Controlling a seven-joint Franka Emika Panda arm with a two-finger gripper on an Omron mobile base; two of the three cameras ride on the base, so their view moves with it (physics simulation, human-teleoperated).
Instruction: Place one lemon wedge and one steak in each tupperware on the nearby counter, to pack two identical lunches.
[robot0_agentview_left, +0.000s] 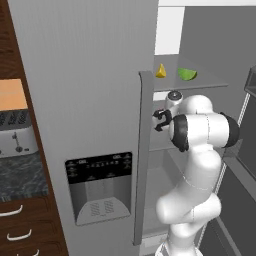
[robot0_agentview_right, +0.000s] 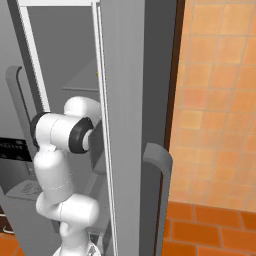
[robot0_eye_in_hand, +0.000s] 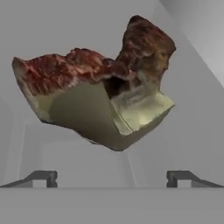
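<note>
A lumpy brown-and-red steak (robot0_eye_in_hand: 105, 92) with a pale underside looms close ahead in the hand view, inside the grey fridge. My gripper (robot0_eye_in_hand: 112, 177) is open just short of it, one fingertip (robot0_eye_in_hand: 43, 177) to each side and below, with nothing between them. In the left base view a yellow lemon wedge (robot0_agentview_left: 160, 71) lies on an upper fridge shelf (robot0_agentview_left: 210, 82), above my hand (robot0_agentview_left: 162, 120), which reaches in behind the door edge. The counter (robot0_agentview_left: 20, 175) is at the left. The tupperware is out of view.
A green lime wedge (robot0_agentview_left: 187, 74) sits right of the lemon. The closed fridge door (robot0_agentview_left: 90, 100) with its long handle (robot0_agentview_left: 142, 155) and dispenser (robot0_agentview_left: 100, 187) stands left of my arm. A toaster (robot0_agentview_left: 15, 135) rests on the counter. An orange tiled wall (robot0_agentview_right: 220, 100) is at the right.
</note>
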